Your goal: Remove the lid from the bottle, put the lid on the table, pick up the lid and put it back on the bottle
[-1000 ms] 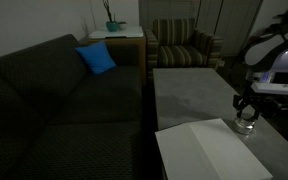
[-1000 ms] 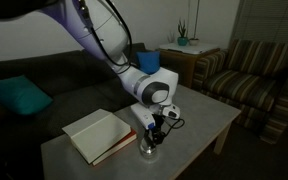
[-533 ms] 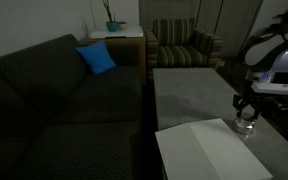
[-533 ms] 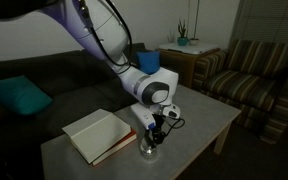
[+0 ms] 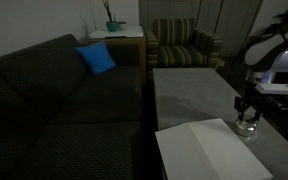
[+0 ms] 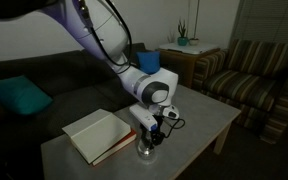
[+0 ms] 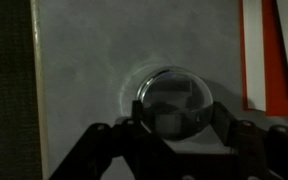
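Observation:
The small clear bottle [image 5: 246, 126] stands on the grey table [image 5: 189, 95] next to a white open book; it also shows in an exterior view [image 6: 147, 151]. My gripper [image 5: 246, 112] points straight down over it, also seen in an exterior view [image 6: 152, 137]. In the wrist view the round greyish lid [image 7: 174, 98] sits on the bottle, and my gripper [image 7: 176, 112] has one finger against each side of it, shut on the lid. The bottle's body is hidden below the lid there.
A white open book [image 5: 202, 150] with an orange edge [image 7: 252, 60] lies close beside the bottle. A dark sofa [image 5: 54, 100] with a blue cushion runs along the table. A striped armchair [image 5: 182, 45] and a side table with a plant [image 5: 114, 28] stand behind.
My gripper has stayed at the same height over the bottle. The bottle has shifted slightly with it; the book has not moved.

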Robot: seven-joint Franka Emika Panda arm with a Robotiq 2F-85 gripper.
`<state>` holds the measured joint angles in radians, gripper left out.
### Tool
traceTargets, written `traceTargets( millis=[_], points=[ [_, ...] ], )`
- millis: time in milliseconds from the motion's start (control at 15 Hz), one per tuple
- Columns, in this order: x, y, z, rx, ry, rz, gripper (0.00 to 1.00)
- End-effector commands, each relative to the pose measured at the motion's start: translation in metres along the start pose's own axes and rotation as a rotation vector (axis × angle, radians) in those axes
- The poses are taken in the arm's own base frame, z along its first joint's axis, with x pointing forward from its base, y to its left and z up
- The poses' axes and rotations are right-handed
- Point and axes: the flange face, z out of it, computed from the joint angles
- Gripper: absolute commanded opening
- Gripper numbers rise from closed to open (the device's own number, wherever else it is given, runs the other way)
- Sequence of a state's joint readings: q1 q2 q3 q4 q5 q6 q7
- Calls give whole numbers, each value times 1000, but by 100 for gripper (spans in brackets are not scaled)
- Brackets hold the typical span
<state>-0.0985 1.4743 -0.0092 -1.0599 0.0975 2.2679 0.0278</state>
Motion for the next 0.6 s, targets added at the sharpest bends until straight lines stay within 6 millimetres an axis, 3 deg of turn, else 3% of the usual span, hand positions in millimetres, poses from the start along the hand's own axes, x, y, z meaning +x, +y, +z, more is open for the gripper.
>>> traceTargets(
  millis=[0,533],
  points=[
    [-2,3,1,-5,-22,-35,44],
    [0,3,0,38,-3,-66,44]
  ],
)
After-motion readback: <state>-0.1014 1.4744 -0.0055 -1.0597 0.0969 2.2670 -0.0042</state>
